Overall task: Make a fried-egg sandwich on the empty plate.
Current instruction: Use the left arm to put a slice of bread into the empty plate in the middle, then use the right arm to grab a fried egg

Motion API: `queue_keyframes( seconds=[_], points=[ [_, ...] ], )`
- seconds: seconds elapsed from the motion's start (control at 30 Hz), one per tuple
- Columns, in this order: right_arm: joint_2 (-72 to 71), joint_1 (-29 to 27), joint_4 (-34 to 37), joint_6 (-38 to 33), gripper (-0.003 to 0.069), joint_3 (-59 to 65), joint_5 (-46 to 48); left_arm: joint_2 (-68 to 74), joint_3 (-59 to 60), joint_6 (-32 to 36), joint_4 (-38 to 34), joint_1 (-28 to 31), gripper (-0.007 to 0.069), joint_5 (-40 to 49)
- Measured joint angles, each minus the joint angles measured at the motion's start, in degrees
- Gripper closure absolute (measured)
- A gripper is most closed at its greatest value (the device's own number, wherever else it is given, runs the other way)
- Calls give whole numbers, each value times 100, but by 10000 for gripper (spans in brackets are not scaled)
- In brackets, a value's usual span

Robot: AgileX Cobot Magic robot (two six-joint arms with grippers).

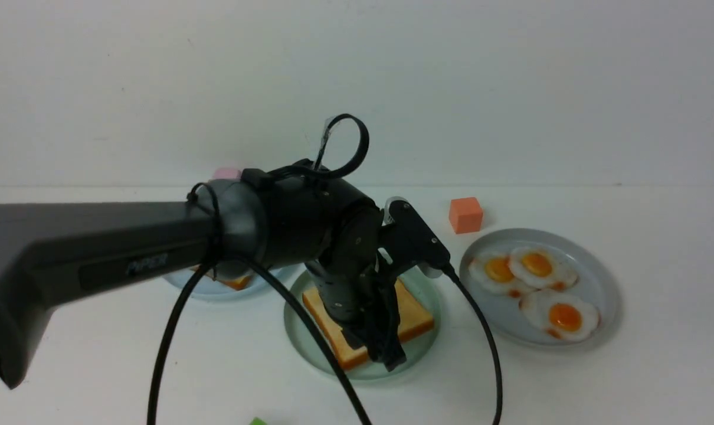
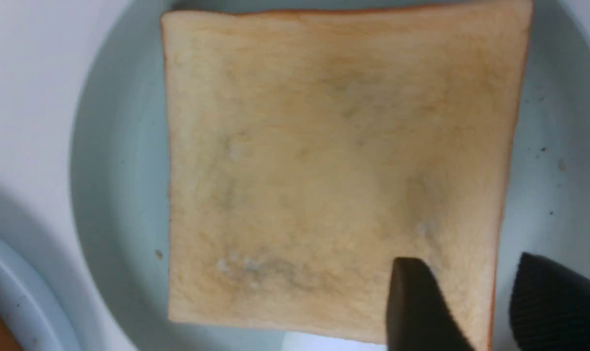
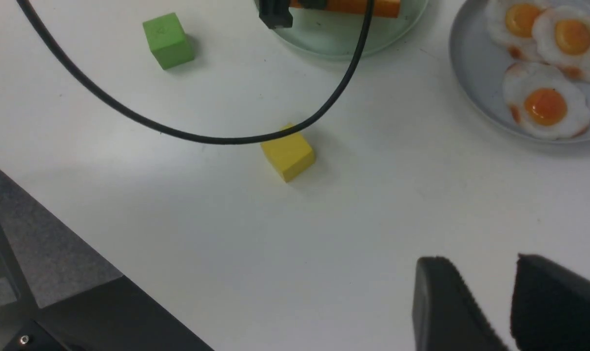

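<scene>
Sitting at the middle of the worktop (image 1: 658, 366), the mint-green plate (image 1: 295, 330) carries one square toast slice (image 1: 416, 316) lying flat, with no egg on it. To its right, a bluish-grey plate (image 1: 599, 277) holds three fried eggs (image 1: 563, 317). A second bluish-grey plate (image 1: 206, 290) on the left is mostly hidden behind the left arm, with a bit of toast showing on it.

The left end effector (image 1: 389, 354) hangs over the slice's near edge. In the left wrist view its jaws are released, one finger above the toast and the other past the crust over bare plate, pinching nothing. The right end effector (image 3: 490, 312) hovers over bare worktop, jaws slightly apart and holding nothing.

The toast nearly fills its plate. An orange cube (image 1: 466, 215) sits behind the egg plate. A green cube (image 3: 168, 40) and a yellow cube (image 3: 288, 152) lie in front, with clear worktop around them.
</scene>
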Motion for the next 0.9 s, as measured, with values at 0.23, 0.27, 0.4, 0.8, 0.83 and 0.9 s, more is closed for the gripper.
queue_keyframes(
  seconds=[0.23,0.27,0.4,0.8,0.83,0.9],
  points=[
    [270,0,-25,111,421,0,-374,-949,-6,-70,-621,0,223,325],
    [512,0,-50,133,421,0,-554,-1426,-58,-223,-884,0,256,517],
    [1135,0,-137,145,421,-12,-836,-2520,-112,-884,-1077,0,386,835],
    [4509,-1026,-616,280,405,-1119,-1758,-7048,2382,-1985,-1004,0,638,973],
    [4749,-1098,-639,260,396,-1251,-1852,-7329,2696,-2060,-999,0,638,889],
    [5152,-1167,-694,186,370,-1456,-2016,-7938,3257,-2176,-988,0,638,603]
  ],
)
